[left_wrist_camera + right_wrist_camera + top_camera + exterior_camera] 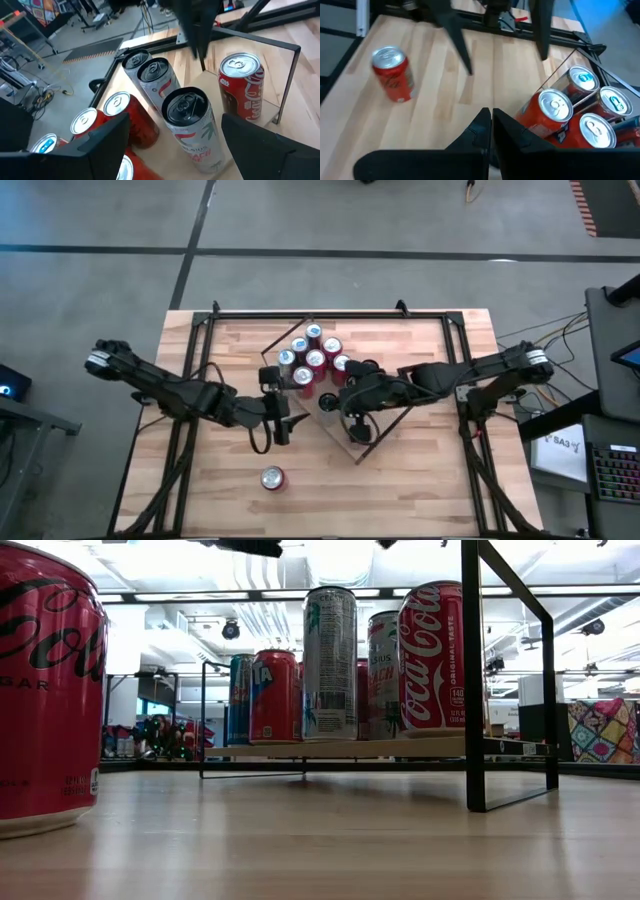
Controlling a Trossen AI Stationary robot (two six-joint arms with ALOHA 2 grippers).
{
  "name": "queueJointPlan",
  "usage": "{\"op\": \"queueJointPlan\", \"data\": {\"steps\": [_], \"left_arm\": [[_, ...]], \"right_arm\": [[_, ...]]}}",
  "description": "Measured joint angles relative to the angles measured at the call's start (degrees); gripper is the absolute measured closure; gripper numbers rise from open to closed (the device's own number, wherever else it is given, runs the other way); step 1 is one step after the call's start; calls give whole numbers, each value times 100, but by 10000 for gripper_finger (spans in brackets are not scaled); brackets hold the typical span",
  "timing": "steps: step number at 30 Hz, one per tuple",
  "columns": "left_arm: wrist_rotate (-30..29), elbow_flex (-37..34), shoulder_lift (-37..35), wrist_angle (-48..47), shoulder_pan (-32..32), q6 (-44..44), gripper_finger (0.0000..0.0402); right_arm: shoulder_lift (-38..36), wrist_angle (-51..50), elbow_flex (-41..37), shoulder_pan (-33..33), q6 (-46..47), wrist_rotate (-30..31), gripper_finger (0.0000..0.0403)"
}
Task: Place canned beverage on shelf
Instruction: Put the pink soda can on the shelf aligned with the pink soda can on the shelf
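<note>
Several cans [315,358], red, blue and white, stand upright on the shelf [338,430], a light-wood board set askew at the table's middle; the low view shows the board [350,748] raised a little off the table. One red can [272,478] stands alone on the tabletop near the front edge, large in the low view [40,690]. My left gripper [283,402] hovers open just left of the shelf, above the cans; a white can [187,125] shows between its fingers, untouched. My right gripper [338,396] is shut with nothing in it, over the shelf.
A black metal frame [472,670] rises around the shelf, with a bar along its edge [260,37]. A black frame also runs along the table's far and side edges [330,313]. Bare tabletop [400,490] lies in front of the shelf.
</note>
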Motion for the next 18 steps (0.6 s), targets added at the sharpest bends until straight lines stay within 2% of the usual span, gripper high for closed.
{"op": "queueJointPlan", "data": {"steps": [4, 8, 12, 18], "left_arm": [[-3, -516, -124, 565, 0, 63, 115], [4, -954, -134, 1096, -4, 173, 149], [40, -1364, -84, 1860, -3, 375, 202], [129, -1787, 83, 2919, 5, 557, 301]], "right_arm": [[229, 267, 0, -132, 14, 2, 394], [334, 427, 0, -252, 127, -8, 394], [351, 408, 0, -369, 289, 3, 394], [368, 378, 0, -387, 259, -8, 394]]}}
